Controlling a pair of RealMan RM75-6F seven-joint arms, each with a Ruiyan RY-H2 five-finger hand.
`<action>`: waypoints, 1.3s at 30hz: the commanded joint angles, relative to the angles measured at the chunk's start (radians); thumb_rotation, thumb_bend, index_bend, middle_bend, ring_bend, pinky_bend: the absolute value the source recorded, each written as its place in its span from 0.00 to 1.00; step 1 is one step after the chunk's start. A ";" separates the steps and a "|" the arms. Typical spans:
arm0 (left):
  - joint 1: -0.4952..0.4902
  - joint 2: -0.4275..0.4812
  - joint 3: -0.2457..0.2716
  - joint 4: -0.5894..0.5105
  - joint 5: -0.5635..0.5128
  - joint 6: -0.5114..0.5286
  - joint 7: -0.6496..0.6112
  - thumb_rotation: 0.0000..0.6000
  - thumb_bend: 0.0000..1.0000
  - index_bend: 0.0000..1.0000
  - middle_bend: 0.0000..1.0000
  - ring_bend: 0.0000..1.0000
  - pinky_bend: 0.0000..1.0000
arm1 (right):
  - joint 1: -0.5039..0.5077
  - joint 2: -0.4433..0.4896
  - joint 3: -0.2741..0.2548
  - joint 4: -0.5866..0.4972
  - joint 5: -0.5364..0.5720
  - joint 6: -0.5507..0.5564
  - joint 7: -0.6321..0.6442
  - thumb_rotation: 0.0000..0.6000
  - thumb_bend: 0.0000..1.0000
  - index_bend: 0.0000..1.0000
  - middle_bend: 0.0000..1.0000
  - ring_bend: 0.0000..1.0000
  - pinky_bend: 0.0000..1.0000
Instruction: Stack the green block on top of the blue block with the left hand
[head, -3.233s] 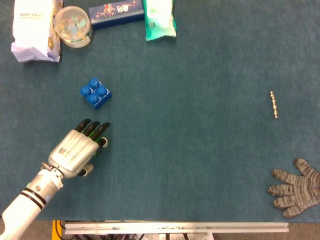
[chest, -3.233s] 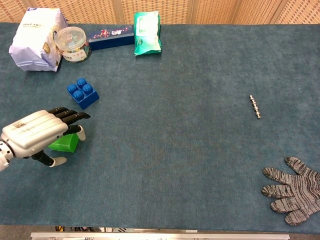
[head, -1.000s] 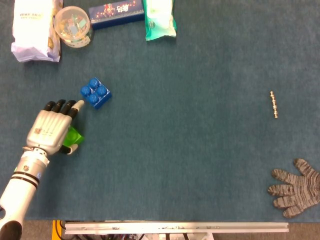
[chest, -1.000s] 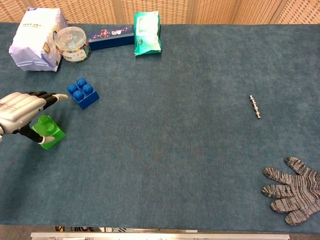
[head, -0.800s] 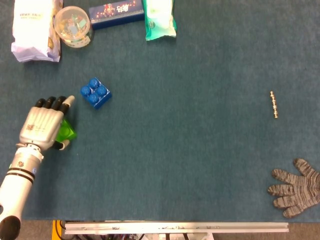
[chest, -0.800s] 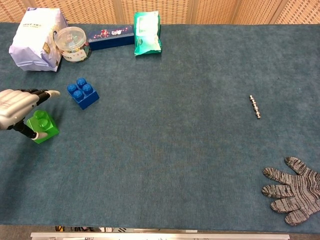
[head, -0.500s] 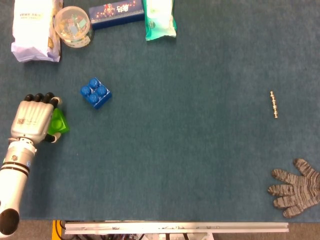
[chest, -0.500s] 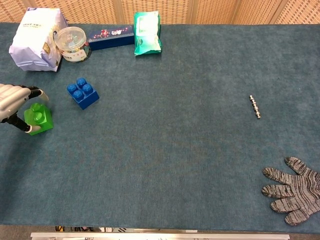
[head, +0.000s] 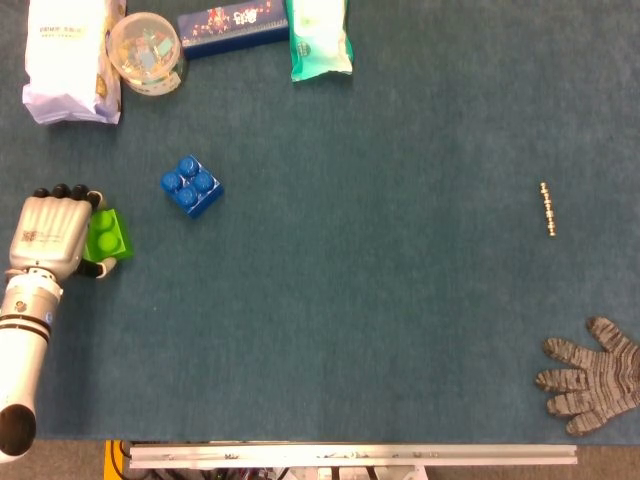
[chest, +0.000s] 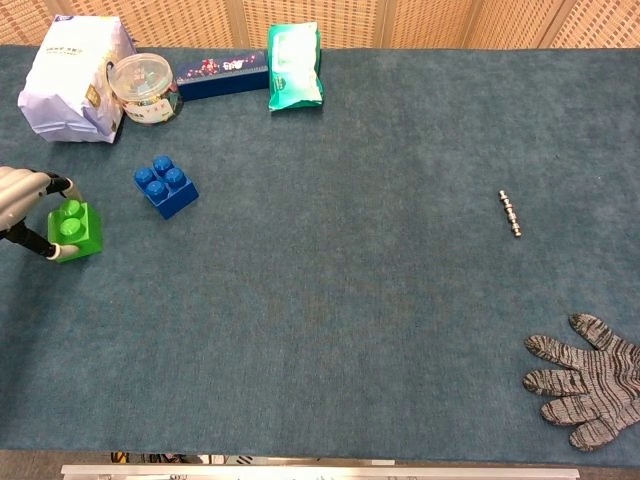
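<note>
My left hand (head: 50, 233) sits at the far left edge of the blue-green felt tabletop (head: 380, 300), and it has the green block (head: 107, 236) pinched between thumb and the curled fingers (head: 66, 193): in the chest view the thumb tip presses the block's near lower corner while the other fingers wrap over its far side. The green block (chest: 74, 230) is upright, studs facing up, and I cannot tell whether it is lifted off the felt or resting on it. The blue block (head: 192, 186) lies on the table to the right of my hand and a little farther from me, apart from the green one, its four studs up and nothing on top of it. My right hand shows in neither view. Along the far edge stand a white bag (head: 68, 60), a round clear plastic tub (head: 145, 52) just beside it, a long dark blue box (head: 232, 28) and a green-and-white packet (head: 320, 38). Well off to the right lies a small metal beaded rod (head: 547, 209), and near the front right corner a grey knitted glove (head: 590, 375) lies flat.
</note>
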 joint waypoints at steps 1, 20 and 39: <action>-0.004 -0.003 -0.001 0.010 -0.012 -0.006 0.000 0.79 0.18 0.28 0.25 0.24 0.25 | 0.000 0.001 0.000 -0.001 0.001 0.000 0.000 1.00 0.22 0.38 0.38 0.27 0.39; -0.010 0.030 -0.038 -0.006 0.017 0.004 -0.095 0.81 0.18 0.43 0.41 0.35 0.31 | -0.001 0.006 -0.001 -0.015 -0.003 0.003 -0.016 1.00 0.22 0.38 0.38 0.27 0.39; -0.102 0.084 -0.127 -0.168 -0.174 0.040 0.003 0.81 0.18 0.45 0.41 0.35 0.36 | 0.034 -0.005 0.002 0.010 -0.002 -0.048 -0.003 1.00 0.22 0.38 0.38 0.27 0.39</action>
